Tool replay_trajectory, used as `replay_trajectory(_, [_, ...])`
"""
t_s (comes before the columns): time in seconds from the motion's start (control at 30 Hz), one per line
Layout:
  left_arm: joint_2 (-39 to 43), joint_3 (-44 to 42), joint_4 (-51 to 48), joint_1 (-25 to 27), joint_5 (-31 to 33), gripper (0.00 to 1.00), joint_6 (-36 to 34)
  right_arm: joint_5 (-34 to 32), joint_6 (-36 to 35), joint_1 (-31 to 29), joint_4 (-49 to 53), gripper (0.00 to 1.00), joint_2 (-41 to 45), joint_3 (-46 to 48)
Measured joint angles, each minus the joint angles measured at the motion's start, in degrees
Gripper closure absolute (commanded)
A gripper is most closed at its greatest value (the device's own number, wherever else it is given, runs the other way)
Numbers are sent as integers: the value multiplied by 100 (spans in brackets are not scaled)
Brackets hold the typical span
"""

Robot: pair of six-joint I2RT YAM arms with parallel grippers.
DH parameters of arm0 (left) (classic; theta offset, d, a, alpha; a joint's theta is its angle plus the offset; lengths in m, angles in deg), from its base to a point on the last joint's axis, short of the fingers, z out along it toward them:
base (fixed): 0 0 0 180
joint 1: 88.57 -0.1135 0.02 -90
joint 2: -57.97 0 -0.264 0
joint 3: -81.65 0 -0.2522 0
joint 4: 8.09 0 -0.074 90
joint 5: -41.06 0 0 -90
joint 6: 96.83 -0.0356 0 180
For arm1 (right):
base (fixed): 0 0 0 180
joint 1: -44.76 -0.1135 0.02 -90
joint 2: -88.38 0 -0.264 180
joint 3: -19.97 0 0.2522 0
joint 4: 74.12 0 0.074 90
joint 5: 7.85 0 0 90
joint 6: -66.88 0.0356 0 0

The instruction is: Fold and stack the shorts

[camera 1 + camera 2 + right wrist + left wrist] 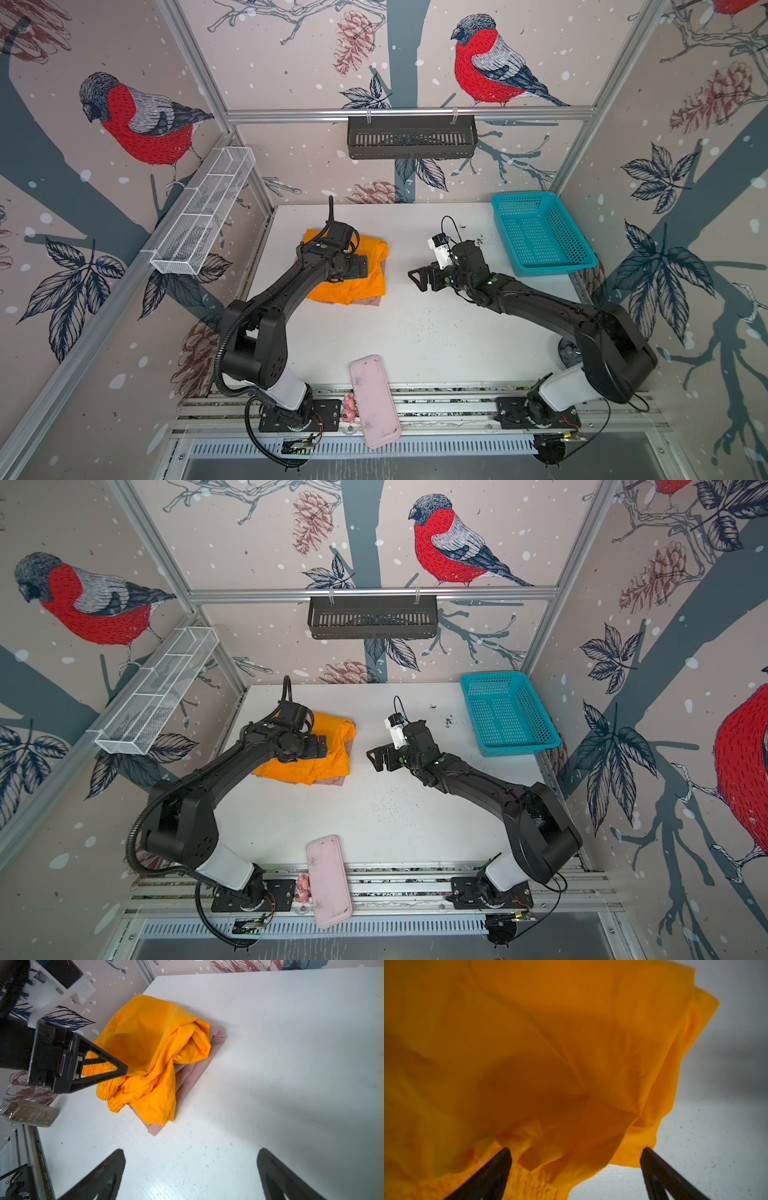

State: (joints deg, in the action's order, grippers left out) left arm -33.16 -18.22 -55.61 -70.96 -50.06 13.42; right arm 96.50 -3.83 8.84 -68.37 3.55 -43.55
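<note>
Tabletop (436,332): shorts (370,286) beneath left end effector (575,1149)

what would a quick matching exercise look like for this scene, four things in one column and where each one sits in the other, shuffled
Things
1. orange shorts
2. dusty pink shorts
3. teal mesh basket
4. pink tray

Places
A. at the near edge of the white table, overhanging it
B. at the table's far right corner
C. bottom of the pile, only its edges showing
D. top of the pile, loosely bunched

Pairs: 1-D, 2-C, 3-B, 4-A
</note>
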Motion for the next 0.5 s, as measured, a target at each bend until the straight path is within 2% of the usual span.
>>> replay_trajectory(0.3, [-680,-131,603,-39,411,3,175,-59,-11,98,57,0,201,400])
replay_trajectory(0.5, [-1185,-79,929,-507,719,3,22,-31,4,101,48,0,199,446])
